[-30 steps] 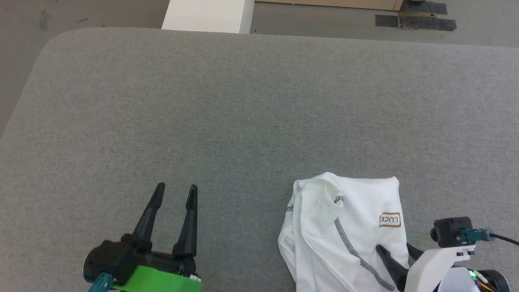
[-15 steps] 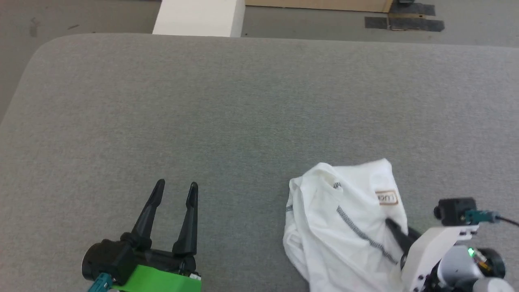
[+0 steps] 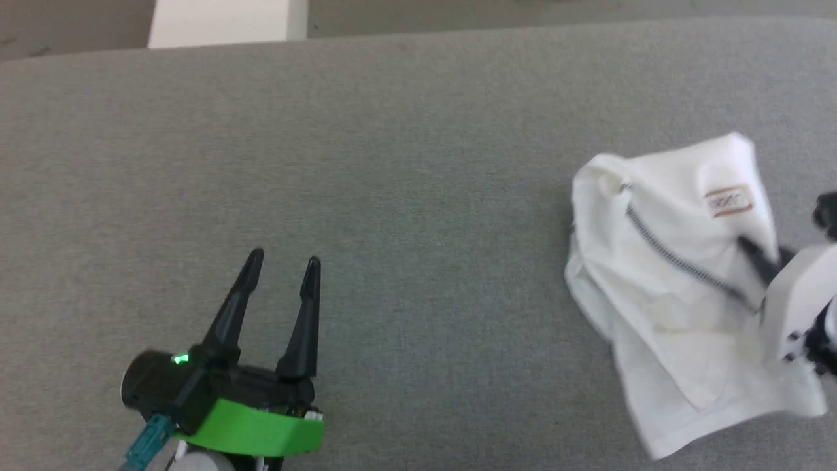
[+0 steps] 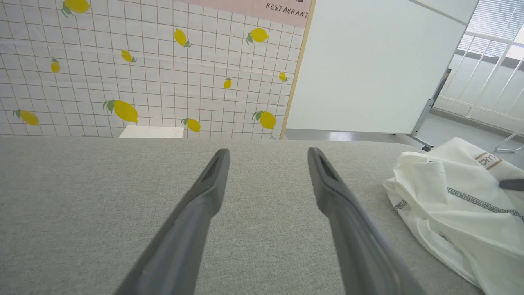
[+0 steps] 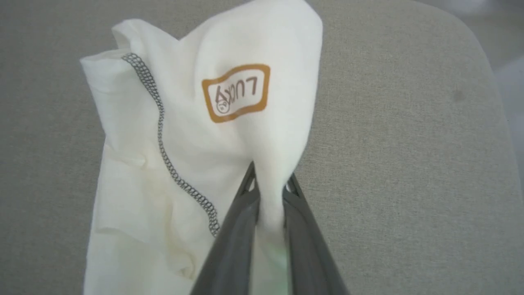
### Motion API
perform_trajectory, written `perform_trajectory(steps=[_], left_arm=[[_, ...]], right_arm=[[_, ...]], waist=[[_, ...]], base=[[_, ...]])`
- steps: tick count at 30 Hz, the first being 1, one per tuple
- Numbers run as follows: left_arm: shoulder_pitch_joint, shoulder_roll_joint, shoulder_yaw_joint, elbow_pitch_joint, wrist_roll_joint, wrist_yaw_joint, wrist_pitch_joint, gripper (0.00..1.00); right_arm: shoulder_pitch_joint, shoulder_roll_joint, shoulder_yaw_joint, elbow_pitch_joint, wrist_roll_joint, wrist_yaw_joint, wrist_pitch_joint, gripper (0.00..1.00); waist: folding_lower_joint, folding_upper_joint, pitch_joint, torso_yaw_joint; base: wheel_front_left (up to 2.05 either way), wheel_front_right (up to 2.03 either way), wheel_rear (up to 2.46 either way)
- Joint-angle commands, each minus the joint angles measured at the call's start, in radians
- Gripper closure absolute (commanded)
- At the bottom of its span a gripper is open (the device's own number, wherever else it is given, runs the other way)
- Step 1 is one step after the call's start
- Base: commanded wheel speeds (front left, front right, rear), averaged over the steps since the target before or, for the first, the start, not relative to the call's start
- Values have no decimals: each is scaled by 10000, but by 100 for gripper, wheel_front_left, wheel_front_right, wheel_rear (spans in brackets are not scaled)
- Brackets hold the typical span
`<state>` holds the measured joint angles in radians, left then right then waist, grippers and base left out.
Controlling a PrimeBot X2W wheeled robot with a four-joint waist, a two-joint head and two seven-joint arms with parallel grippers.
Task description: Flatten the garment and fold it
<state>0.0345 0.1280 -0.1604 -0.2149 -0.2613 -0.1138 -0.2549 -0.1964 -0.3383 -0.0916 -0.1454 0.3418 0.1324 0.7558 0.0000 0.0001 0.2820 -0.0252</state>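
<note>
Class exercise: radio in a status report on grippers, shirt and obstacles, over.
Right gripper shut on shirt. Left gripper open, off the cloth. Shirt bunched, held up, not flat. Box beyond far edge, no obstacle.

Left gripper: two long tapered black fingers, black housing, bright green band, small green light, teal cable connector. Right gripper: dark fingers, seemingly white, blurred mount.

light: even, soft | shadows: faint | blur: head view right edge (motion)

grey woven-fabric tabletop; crumpled white cotton shirt is held up over it, well right of left pincer.
</note>
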Motion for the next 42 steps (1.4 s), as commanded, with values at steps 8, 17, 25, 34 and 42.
perform_trajectory(steps=[8, 17, 25, 34, 42], left_arm=[[-1182, 322, -79, -760, 418, -15, 329, 0], [-2060, 507, -5, -1443, 770, 161, 562, 0], [-2523, 494, 202, -1741, 693, 353, 654, 0], [-2754, 634, 347, -1888, 923, 575, 660, 0], [-2835, 525, 389, -1611, 837, 691, 387, 0]], right_arm=[[-1642, -1751, -200, 439, -197, -17, 217, 100], [-2854, -3398, -677, 1672, -813, -17, -494, 100], [-3404, -4072, -969, 2821, -1373, -17, -1252, 100], [-3957, -4437, -677, 3865, -2039, -17, -2646, 100], [-4494, -4291, -139, 4848, -2184, -17, -3526, 0]], waist=[[0, -1, 1878, -908], [0, -1, 3236, -963], [0, -1, 4069, -950], [0, -1, 4394, -989], [0, -1, 3898, -1014]], base=[[0, 0, 0], [0, 0, 0], [0, 0, 0], [0, 0, 0], [0, 0, 0]])
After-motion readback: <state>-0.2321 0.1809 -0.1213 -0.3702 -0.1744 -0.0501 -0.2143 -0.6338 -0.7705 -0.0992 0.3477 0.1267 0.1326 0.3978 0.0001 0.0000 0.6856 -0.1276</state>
